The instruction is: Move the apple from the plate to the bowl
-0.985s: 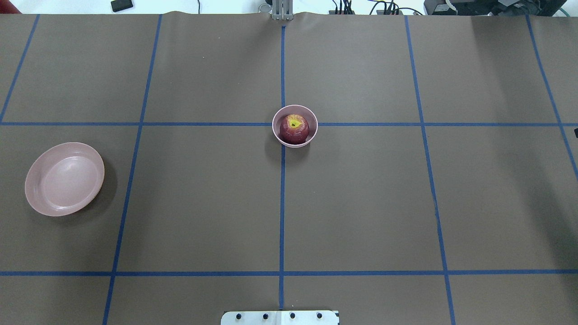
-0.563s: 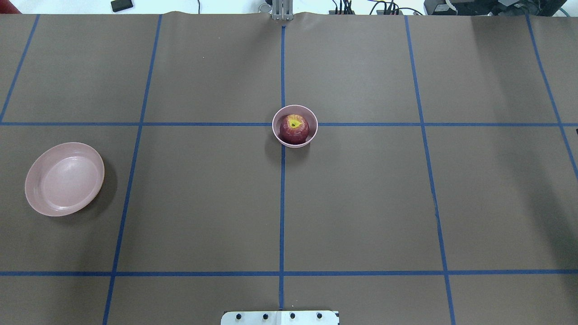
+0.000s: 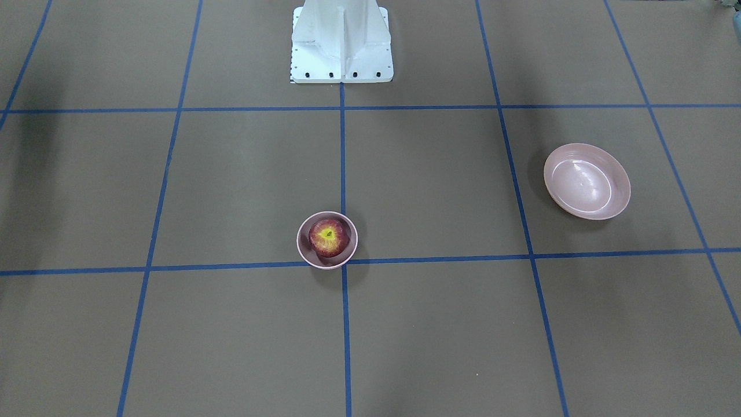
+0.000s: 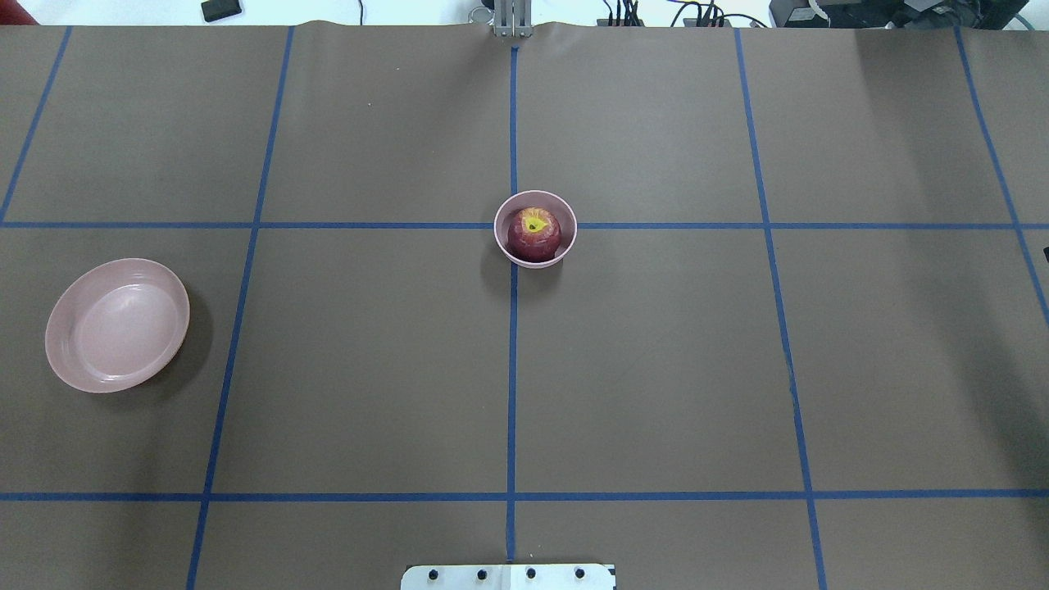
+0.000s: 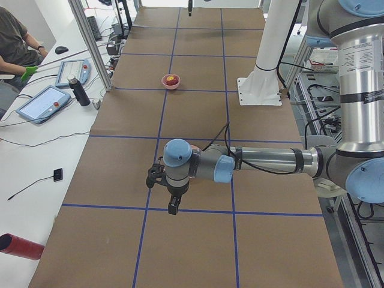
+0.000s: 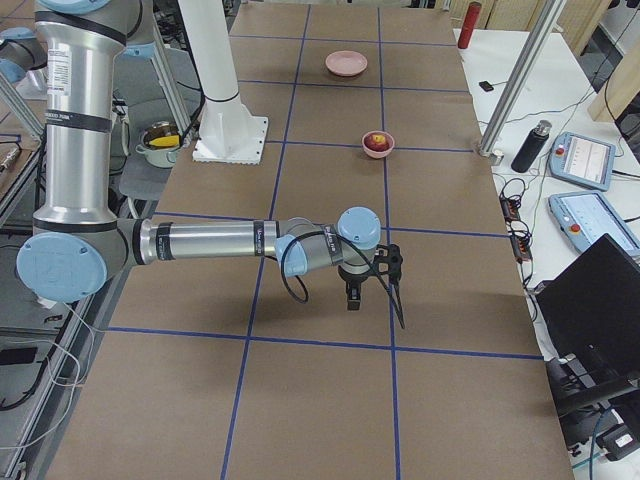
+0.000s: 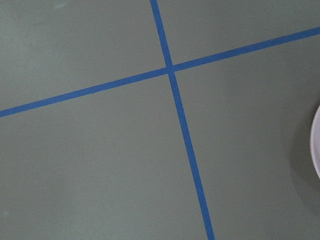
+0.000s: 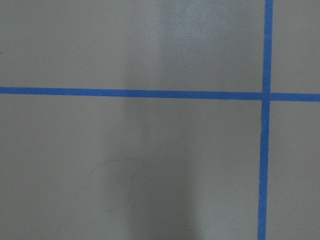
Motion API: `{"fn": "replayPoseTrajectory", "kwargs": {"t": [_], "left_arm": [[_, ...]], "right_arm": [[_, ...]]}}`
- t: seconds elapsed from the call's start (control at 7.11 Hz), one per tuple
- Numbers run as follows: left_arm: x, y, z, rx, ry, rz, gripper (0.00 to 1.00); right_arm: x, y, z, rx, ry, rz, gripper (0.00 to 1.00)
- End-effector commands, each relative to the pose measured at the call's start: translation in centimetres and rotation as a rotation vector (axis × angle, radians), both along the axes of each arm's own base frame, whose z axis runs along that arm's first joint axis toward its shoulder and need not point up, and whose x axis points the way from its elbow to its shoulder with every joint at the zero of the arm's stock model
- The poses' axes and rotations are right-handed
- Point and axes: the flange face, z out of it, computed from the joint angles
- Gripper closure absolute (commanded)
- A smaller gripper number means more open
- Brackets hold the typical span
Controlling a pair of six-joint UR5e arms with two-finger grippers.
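Observation:
The dark-red apple (image 4: 534, 233) with its yellow-green stem patch sits inside the small deep pink bowl (image 4: 502, 246) at the table's middle; both also show in the front-facing view, apple (image 3: 328, 237) in bowl (image 3: 304, 252). The wide shallow pink plate (image 4: 117, 325) lies empty at the left. A pale curved edge, perhaps its rim (image 7: 317, 145), shows at the right edge of the left wrist view. The left gripper (image 5: 171, 201) and right gripper (image 6: 385, 300) show only in the side views, far from the bowl. I cannot tell whether they are open or shut.
Brown table cover with blue tape grid lines. The robot's white base (image 3: 341, 43) stands at the near middle edge. An operator (image 5: 15, 45), tablets and a bottle (image 5: 78, 91) are on the side bench. Cables and gear lie along the far edge (image 4: 697, 12).
Apple, bowl and plate have not moved. A small dark tip at the overhead view's right edge has slid a little lower and further out of view.

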Motion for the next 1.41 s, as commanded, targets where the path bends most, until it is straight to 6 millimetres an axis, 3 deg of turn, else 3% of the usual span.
{"fn": "replayPoseTrajectory", "kwargs": {"t": [0.0,0.28,0.7,1.27], "left_arm": [[-0.2,0.6,0.6,-0.016,0.003,-0.011,0.02],[0.0,-0.2,-2.3,-0.041,0.025,-0.086,0.02],[0.7,-0.2,-3.5,-0.036,0.119,-0.069,0.02],[0.8,-0.1,-2.9,-0.037,0.116,-0.068,0.02]], "right_arm": [[1.2,0.8,1.3,0.008,0.023,-0.029,0.00],[1.4,1.8,2.5,0.022,0.038,-0.066,0.00],[3.9,0.6,2.6,0.022,0.106,-0.124,0.00],[3.9,0.6,2.8,0.019,0.108,-0.124,0.00]]}}
